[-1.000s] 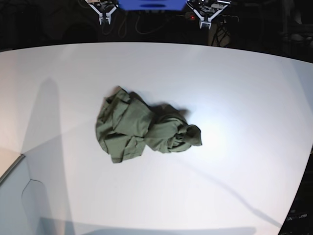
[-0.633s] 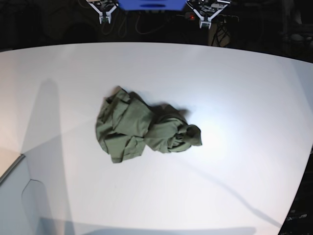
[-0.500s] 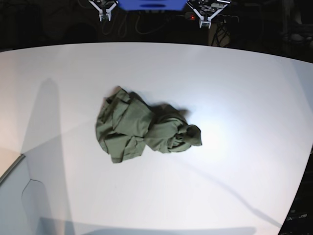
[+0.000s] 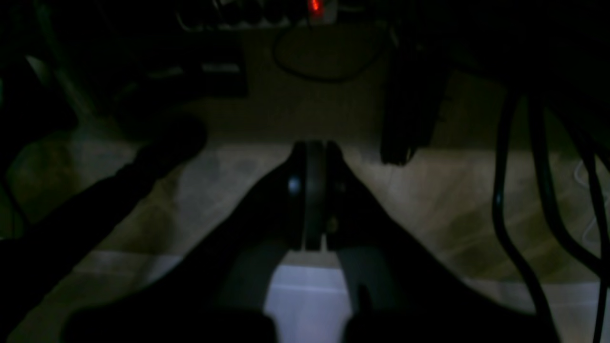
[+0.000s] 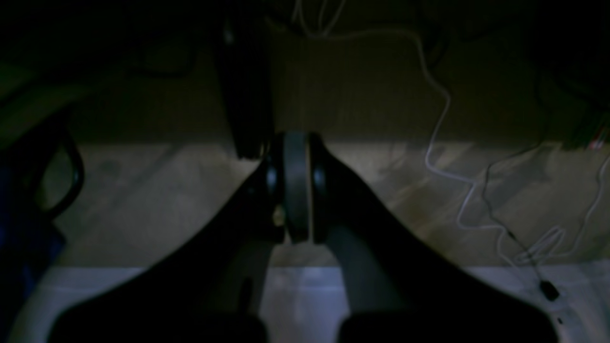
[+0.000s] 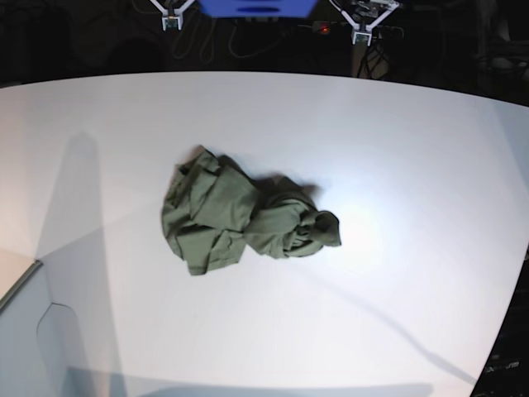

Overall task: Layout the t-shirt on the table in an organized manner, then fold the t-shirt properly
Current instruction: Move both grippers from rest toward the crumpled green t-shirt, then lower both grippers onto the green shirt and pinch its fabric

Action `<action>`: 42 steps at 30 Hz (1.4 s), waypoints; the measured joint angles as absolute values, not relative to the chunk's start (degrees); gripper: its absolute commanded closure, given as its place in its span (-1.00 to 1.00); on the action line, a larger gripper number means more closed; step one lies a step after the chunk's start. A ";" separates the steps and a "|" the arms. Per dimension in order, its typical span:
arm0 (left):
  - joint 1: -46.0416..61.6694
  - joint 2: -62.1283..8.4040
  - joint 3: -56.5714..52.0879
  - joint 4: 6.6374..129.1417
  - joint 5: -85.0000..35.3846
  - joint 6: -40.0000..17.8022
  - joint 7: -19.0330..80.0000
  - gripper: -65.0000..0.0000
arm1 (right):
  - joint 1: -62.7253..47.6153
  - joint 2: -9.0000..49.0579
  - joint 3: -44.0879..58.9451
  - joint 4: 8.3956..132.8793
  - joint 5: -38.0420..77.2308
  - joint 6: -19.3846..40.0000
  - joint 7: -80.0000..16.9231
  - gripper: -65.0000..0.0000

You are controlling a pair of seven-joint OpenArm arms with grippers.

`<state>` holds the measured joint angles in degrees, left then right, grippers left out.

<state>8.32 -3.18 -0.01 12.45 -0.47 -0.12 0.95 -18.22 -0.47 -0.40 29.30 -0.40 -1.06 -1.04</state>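
Base view showed the t-shirt (image 6: 245, 219) crumpled mid-table (image 6: 413, 149), well apart from the left gripper (image 4: 312, 190) and right gripper (image 5: 295, 186), both pressed closed.

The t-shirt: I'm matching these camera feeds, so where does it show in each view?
Base: the t-shirt lies crumpled mid-table.
Left wrist: not in it; only the shut left gripper.
Right wrist: not in it; only the shut right gripper.
Shared landmark: the white table, its edge low in both wrist views.
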 measured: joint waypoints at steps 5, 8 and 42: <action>17.06 -3.97 0.01 27.79 -0.49 -0.23 0.62 1.00 | -23.88 -0.60 -0.43 39.09 -0.27 -0.78 -1.13 1.00; 23.35 -4.36 0.01 38.04 -0.54 -0.08 1.23 1.00 | -27.99 -0.38 -0.43 45.65 -0.25 -0.64 -1.28 1.00; 42.04 -5.69 -0.16 112.62 -0.40 -0.21 25.98 0.82 | -54.89 6.28 1.74 112.86 -0.23 0.16 -2.33 1.00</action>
<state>42.04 -5.69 -0.16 112.62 -0.40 -0.21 25.98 -54.89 6.28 1.74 112.86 -0.23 0.16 -2.33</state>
